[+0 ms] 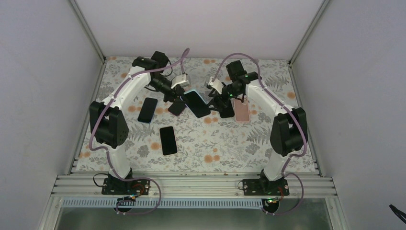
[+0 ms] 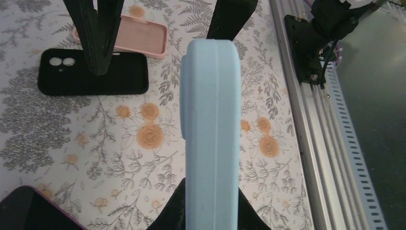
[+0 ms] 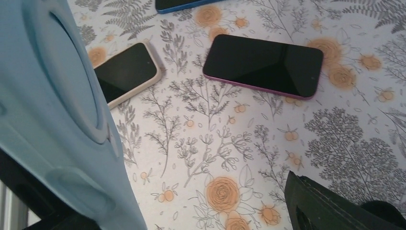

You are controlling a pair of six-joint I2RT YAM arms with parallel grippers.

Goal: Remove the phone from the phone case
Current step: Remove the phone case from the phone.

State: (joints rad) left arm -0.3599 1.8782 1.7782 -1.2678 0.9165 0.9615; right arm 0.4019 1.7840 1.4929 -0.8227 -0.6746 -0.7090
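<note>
A phone in a light blue case (image 1: 196,103) is held tilted above the table between the two arms. My left gripper (image 1: 173,96) is shut on one end of it. In the left wrist view the case (image 2: 210,120) shows edge-on, rising out of the jaws (image 2: 209,206). My right gripper (image 1: 221,100) is open at the other end. In the right wrist view the case's back (image 3: 57,120) faces the right finger. The right finger (image 3: 330,206) stands well apart from it. The phone's screen shows only in the top view.
On the floral table (image 1: 210,143) lie a blue-edged phone (image 1: 147,109), a beige-cased phone (image 3: 127,72) and a magenta-edged phone (image 3: 263,64). An empty pink case (image 2: 139,36) and an empty black case (image 2: 93,72) lie under the right gripper. The metal rail (image 2: 311,143) runs along the near edge.
</note>
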